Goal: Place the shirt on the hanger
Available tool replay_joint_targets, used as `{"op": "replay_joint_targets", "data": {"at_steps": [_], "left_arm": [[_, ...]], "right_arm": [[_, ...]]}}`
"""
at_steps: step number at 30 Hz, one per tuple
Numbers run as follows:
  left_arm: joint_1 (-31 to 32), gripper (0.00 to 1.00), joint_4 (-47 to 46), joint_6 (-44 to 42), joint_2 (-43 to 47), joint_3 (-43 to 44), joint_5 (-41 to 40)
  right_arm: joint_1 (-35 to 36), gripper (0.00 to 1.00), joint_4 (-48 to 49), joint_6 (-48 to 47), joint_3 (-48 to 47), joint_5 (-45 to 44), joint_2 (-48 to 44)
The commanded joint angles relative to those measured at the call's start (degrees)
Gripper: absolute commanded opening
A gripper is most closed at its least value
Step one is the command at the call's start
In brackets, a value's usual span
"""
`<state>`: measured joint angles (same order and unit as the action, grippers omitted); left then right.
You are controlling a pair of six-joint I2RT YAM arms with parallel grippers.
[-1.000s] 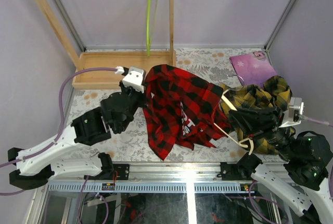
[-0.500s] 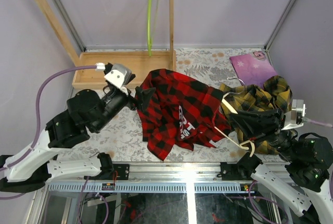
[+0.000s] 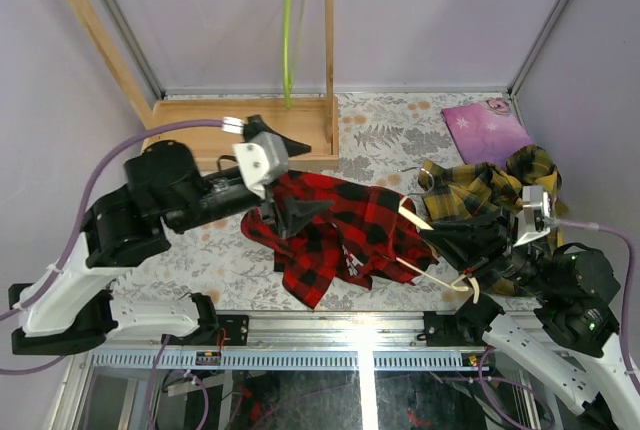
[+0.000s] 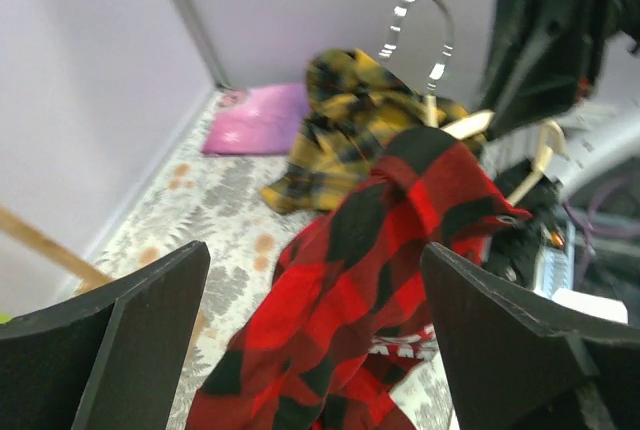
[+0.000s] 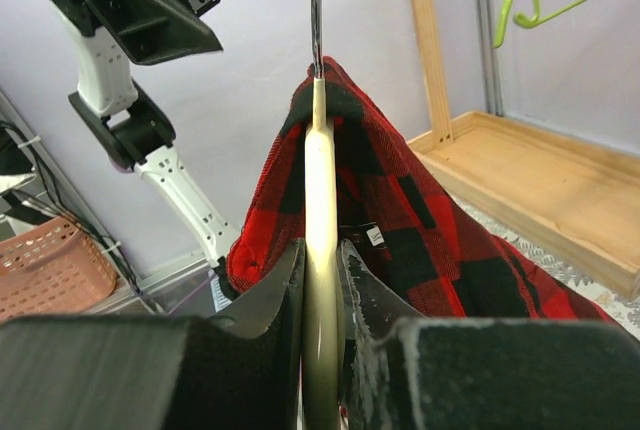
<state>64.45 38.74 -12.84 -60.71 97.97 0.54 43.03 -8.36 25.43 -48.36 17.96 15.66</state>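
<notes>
Right gripper: nearest of all and farthest from the wooden rack, at the near right; its jaws are clamped on the hanger's flat edge.
Hanger: pale cream, smooth and curved, with a thin lower bar; it runs from the right gripper back toward the rack, and its metal hook rises above the cloth.
What hides it: the shirt covers the hanger's top by the hook and most of the arm on the rack's side; the gripper covers the near end.
Shirt: soft red-and-black checked flannel, just in front of the rack's base board. It is draped over the hanger beside the hook, and the rest trails in folds onto the table; a little white lettering shows among the folds.
Table: covered in a pale cloth with a floral print.
Left gripper: between shirt and rack base, jaws spread wide and holding nothing; from above, one black wedge finger lies over the shirt's left edge and the other over the base board.
Yellow-and-dark plaid shirt: crumpled to the right of the rack, behind the right gripper.
Purple bag: flat and glossy, right of the rack, by the far wall.
Wooden rack: light timber posts and top bar on a shallow tray-like base, far left.
Lime-green hanger: thin, hanging from the rack's top bar.
</notes>
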Motion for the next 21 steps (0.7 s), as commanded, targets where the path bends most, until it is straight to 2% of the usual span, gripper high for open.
{"op": "replay_joint_targets", "data": {"at_steps": [1, 4, 9, 15, 21], "left_arm": [[-0.3, 0.84, 9.5, -3.9, -4.5, 5.1, 13.0], [-0.3, 0.81, 13.0, -4.2, -7.0, 6.4, 16.5], [-0.3, 0.73, 16.8, -4.4, -8.9, 6.4, 17.5], [-0.3, 0.61, 17.0, -3.9, -9.1, 5.8, 18.3], [-0.3, 0.56, 17.2, -2.7, -10.7, 6.1, 20.0]], "right_arm": [[0.1, 0.00, 6.8, 1.9, -0.2, 4.2, 0.1], [0.1, 0.00, 6.8, 2.1, 0.0, 5.9, 0.3], [0.1, 0.00, 6.6, 1.9, 0.1, 8.4, 1.0], [0.1, 0.00, 7.2, 1.9, 0.5, 10.4, 1.5], [0.1, 0.00, 7.7, 2.2, 0.5, 11.9, 2.0]]}}
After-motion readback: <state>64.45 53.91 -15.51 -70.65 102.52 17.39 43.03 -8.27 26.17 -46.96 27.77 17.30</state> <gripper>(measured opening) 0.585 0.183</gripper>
